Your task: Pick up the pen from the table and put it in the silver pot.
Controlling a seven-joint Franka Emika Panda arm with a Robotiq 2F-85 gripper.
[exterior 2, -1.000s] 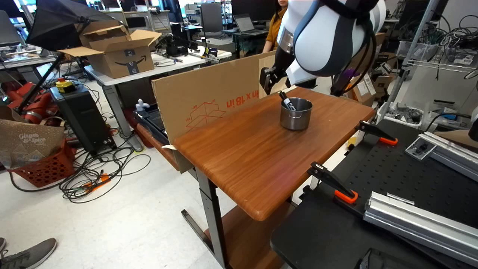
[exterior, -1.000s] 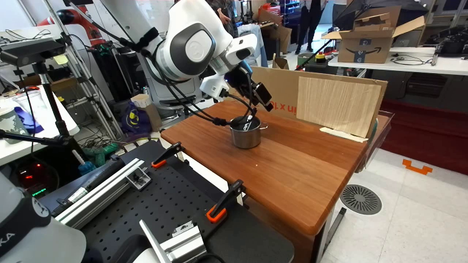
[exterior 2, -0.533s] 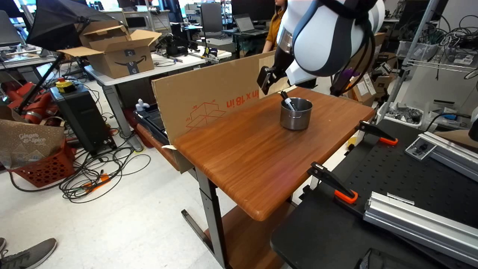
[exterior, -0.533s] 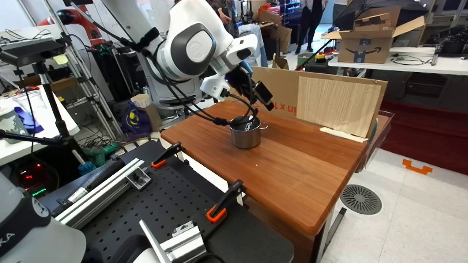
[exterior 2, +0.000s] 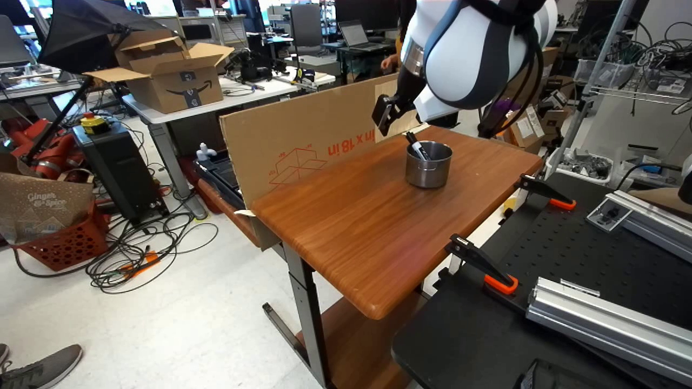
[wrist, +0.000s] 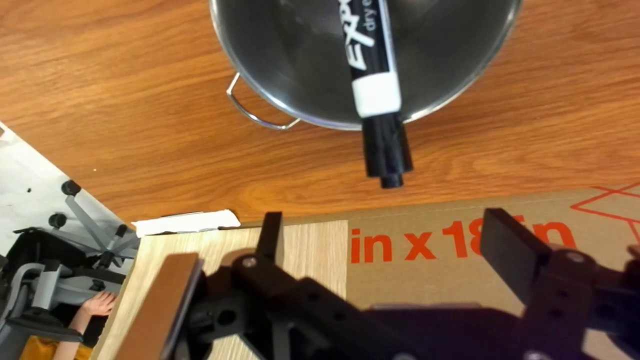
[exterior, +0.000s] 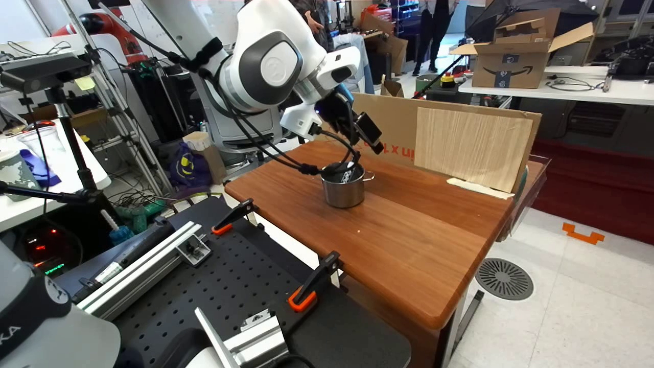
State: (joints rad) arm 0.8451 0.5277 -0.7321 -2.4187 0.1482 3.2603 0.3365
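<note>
The pen, a black marker (wrist: 372, 70) with a white band and black cap, leans inside the silver pot (wrist: 310, 75), its cap end sticking out past the rim. The pen shows in both exterior views (exterior: 348, 174) (exterior 2: 417, 147), partly behind a cable in one. The pot stands upright on the reddish-brown table (exterior: 398, 240), also in both exterior views (exterior: 344, 195) (exterior 2: 427, 174). My gripper (wrist: 384, 218) is open, its fingers wide apart with nothing between them. It hangs above the table near the pot, apart from the pen, in both exterior views (exterior: 372, 135) (exterior 2: 385, 116).
A cardboard sheet (exterior 2: 303, 135) with a pale wood-grain panel (exterior: 472, 145) stands along the table's far edge. Black clamps with orange pads (exterior: 317, 281) grip the near side by a black perforated plate (exterior: 219, 286). Cables (exterior: 260, 145) loop from the arm near the pot.
Since one second ago, the gripper has shifted slightly away from the pot and the pen has settled or turned a little in it. In the last half second the arm has barely moved.
</note>
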